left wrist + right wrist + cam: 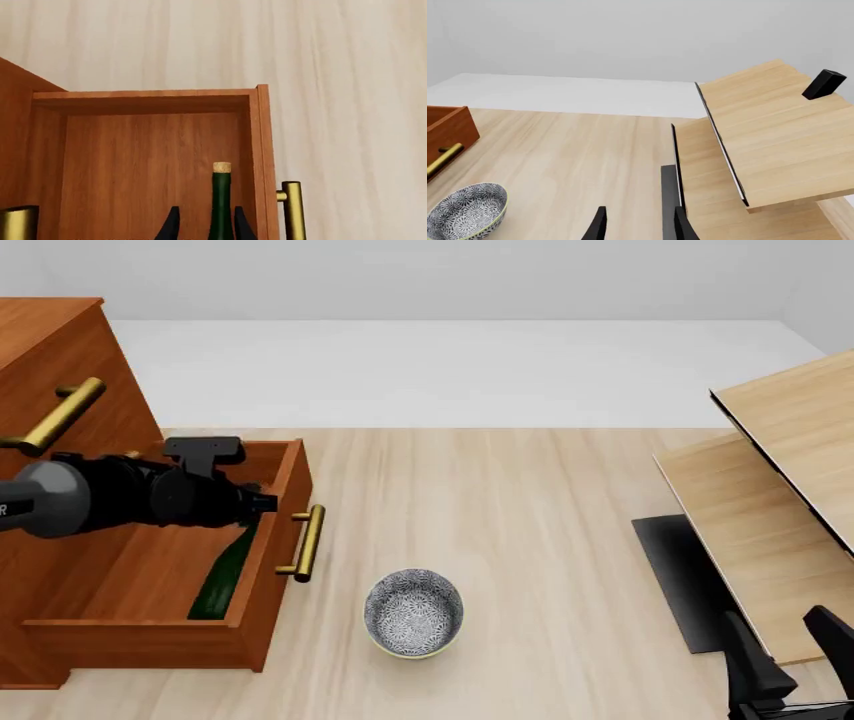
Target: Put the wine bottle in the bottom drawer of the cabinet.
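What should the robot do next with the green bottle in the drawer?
Probably open the left gripper and let go. The wine bottle already lies down inside the open bottom drawer, close to its front wall, with the gripper's fingers on either side of its neck. After that the arm could lift away. The right gripper is far off, holding nothing.

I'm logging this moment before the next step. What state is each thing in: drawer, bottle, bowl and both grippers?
bottom drawer: pulled open from the cabinet.
wine bottle: corked, lying inside the drawer near its front wall.
bowl: upright on the floor, nothing visible in it.
left gripper: over the drawer, fingers either side of the bottle's neck; grip unclear.
right gripper: open, holding nothing.
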You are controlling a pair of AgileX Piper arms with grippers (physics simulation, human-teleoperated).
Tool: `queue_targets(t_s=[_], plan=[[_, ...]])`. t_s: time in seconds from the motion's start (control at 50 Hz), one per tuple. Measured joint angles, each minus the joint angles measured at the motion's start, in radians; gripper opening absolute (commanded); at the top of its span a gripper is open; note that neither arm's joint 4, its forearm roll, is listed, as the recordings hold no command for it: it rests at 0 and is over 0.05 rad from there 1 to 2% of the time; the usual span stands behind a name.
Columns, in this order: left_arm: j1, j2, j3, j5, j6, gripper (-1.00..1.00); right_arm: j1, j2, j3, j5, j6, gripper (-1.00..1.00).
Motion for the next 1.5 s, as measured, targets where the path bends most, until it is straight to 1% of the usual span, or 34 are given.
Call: queue_targets(t_s=[0.26, 0.5, 0.86, 0.96, 1.14, 1.5], plan=[[0.002, -0.003, -0.001, 0.01, -0.022, 1.0, 0.001, 0.0, 0.0, 0.0, 0.0, 1.0], [-0.001, -0.022, -0.003, 0.042, -0.014, 1.0, 0.002, 0.0, 0.0, 0.0, 0.0, 1.0], [-0.015, -0.108, -0.003, 0.116, 0.055, 1.0, 0.004, 0.0, 0.0, -0.003, 0.002, 1.0], [-0.024, -0.138, -0.007, 0.135, 0.089, 1.0, 0.006, 0.0, 0.0, -0.003, 0.002, 1.0], [-0.033, -0.2, -0.02, 0.176, 0.134, 1.0, 0.009, 0.0, 0.0, -0.005, 0.002, 1.0], [-0.033, -0.342, -0.061, 0.281, 0.2, 1.0, 0.015, 0.0, -0.001, -0.008, 0.0, 1.0]])
